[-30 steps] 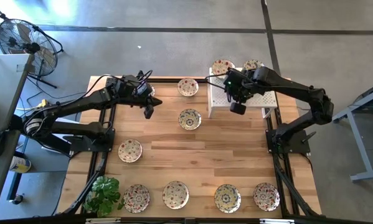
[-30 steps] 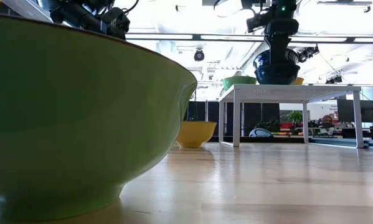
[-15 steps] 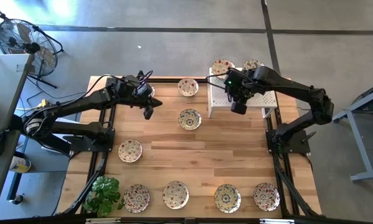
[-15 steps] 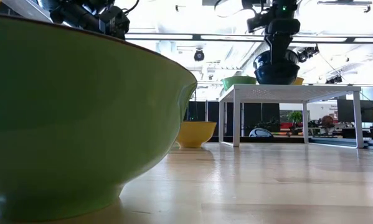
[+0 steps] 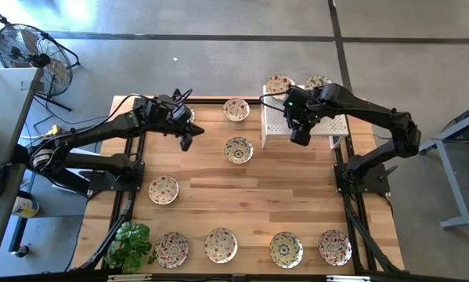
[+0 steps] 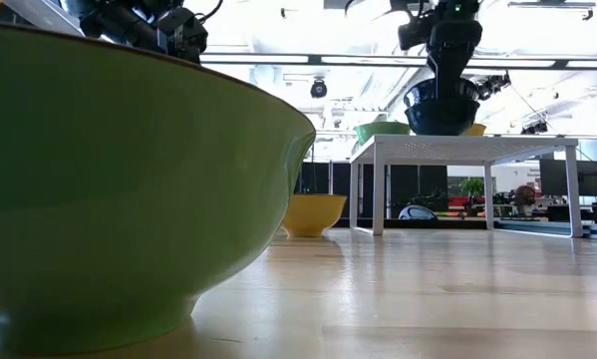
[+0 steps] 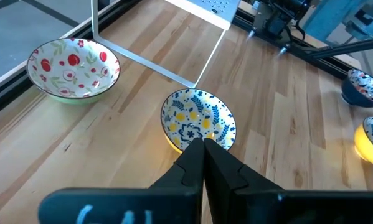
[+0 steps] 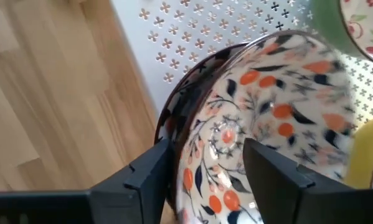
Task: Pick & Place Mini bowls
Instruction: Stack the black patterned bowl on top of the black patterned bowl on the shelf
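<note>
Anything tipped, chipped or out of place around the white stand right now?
An orange-flowered bowl sits tipped in the dark bowl beneath it. The right gripper straddles the rim of the orange-flowered bowl on the white stand, jaws open. No chips or spills show there. The left gripper hovers shut over the table.

Grey concrete floor (image 5: 218, 55) surrounds the wooden worktop (image 5: 250, 200), crossed by dark seam lines. A standing fan (image 5: 27, 51) sits beyond the worktop's far left corner; a potted plant (image 5: 131, 244) at its near left corner. Low view: bright ceiling light strips (image 6: 308, 62), dark cabinets along the far wall.
</note>
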Controlling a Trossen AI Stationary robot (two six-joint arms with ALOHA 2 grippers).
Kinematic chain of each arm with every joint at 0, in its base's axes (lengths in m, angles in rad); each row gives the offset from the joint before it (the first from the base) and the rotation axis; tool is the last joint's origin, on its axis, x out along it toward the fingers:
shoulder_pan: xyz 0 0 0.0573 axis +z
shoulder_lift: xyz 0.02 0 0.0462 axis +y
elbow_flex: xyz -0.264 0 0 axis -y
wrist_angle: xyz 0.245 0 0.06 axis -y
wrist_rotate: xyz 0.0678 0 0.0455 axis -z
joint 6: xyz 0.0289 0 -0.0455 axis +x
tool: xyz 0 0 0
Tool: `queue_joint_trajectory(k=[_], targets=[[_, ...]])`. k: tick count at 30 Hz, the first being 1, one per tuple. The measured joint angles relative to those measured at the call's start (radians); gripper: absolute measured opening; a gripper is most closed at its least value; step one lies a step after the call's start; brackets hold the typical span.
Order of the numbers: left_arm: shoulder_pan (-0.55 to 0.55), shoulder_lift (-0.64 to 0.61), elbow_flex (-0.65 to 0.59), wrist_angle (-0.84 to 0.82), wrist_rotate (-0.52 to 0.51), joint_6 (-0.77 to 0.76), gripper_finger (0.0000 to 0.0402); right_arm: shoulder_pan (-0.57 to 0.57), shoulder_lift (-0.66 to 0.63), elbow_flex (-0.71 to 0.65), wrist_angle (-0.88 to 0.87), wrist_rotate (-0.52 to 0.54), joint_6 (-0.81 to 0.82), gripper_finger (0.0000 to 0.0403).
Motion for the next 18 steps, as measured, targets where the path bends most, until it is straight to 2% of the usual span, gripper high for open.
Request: queue_joint_trajectory(k=[10,18], targets=[[0.0,0.0,0.0,0.001,-0.004,0.0,0.0001,-0.003,-0.03,0.0,0.005,0.001,0.034,0.0189],[0.0,0.0,0.0,0.002,-0.002,0.0,0.0001,-0.031,-0.026,0.0,0.027,-0.008,0.072,0.0233]])
